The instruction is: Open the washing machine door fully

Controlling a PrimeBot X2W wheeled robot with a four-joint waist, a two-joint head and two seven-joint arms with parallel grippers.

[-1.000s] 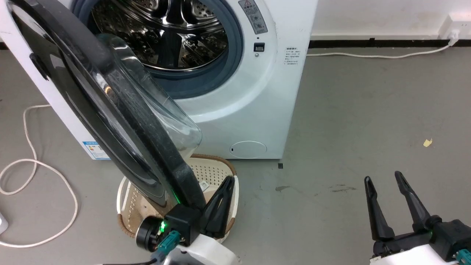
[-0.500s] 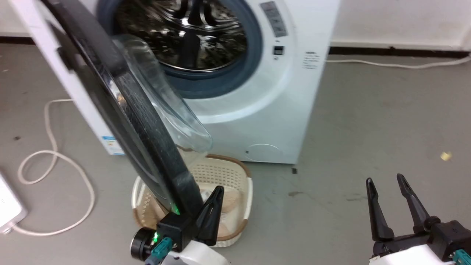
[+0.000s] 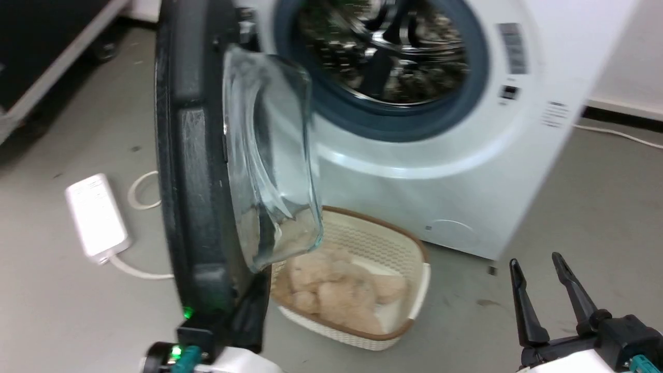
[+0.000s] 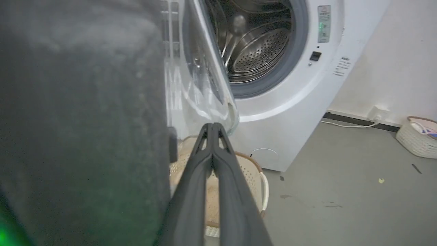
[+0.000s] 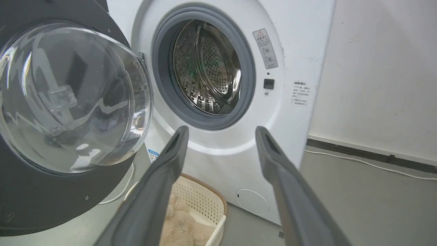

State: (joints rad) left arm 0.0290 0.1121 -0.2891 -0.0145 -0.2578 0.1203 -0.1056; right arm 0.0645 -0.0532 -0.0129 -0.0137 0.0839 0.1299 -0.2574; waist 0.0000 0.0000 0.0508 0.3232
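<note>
The washing machine door (image 3: 191,181) is a black-rimmed disc with a bulging clear glass bowl (image 3: 269,155). It stands swung out from the white machine (image 3: 466,171), edge-on in the head view. My left gripper (image 3: 261,290) is shut with nothing between its fingers and lies against the inner side of the door's lower rim. In the left wrist view the shut left gripper (image 4: 212,126) points past the dark door rim (image 4: 78,119) toward the glass. The right wrist view shows the door's inner face (image 5: 51,205). My right gripper (image 3: 534,260) (image 5: 222,131) is open, off to the right above the floor.
A cream basket (image 3: 399,248) holding beige plush fabric (image 3: 331,290) sits on the floor below the steel drum (image 3: 383,46). A white power strip (image 3: 96,215) with its cable lies to the door's left. A second basket (image 4: 416,136) stands by the wall.
The head camera has turned, shifting the whole picture. The door has swung further out, from slanted to edge-on, with my shut left gripper still at its lower rim. The right gripper stays open.
</note>
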